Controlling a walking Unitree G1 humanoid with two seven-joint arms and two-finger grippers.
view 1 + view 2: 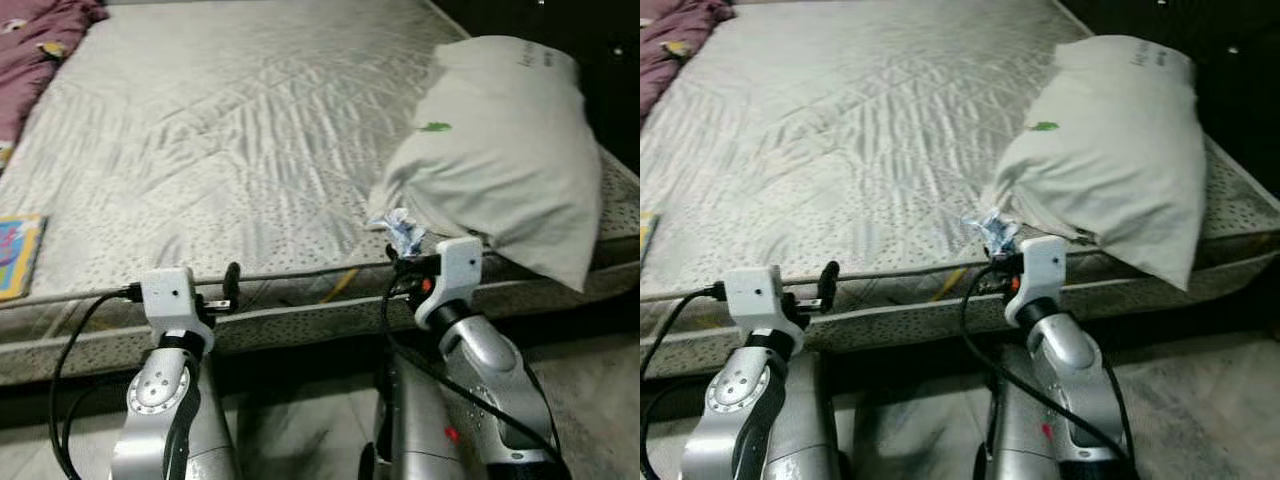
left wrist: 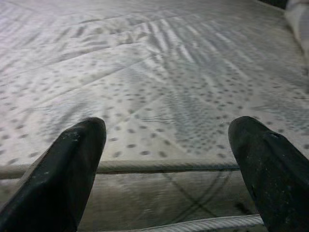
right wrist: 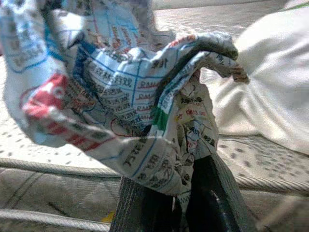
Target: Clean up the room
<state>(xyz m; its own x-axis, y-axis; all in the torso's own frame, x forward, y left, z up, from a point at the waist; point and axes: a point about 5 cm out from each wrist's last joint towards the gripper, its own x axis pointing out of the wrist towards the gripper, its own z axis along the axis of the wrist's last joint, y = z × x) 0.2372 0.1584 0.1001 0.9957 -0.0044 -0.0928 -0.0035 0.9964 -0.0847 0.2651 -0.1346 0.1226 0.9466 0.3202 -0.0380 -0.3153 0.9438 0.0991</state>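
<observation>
Head views: in the lower right, the right gripper (image 1: 408,252) is clamped on a crumpled printed paper (image 1: 402,231) at the mattress (image 1: 230,130) edge, just beside the white pillow (image 1: 510,150). The paper bunches upward with no clear long axis. In the lower left, the left gripper (image 1: 228,292) hovers at the mattress edge.

Left wrist view: its fingers (image 2: 72,164) are spread apart, holding nothing.

Right wrist view: the paper (image 3: 130,101) billows above the closed fingers (image 3: 145,203), pinched by its lower end. The loose wad could slip out or snag the pillow.
</observation>
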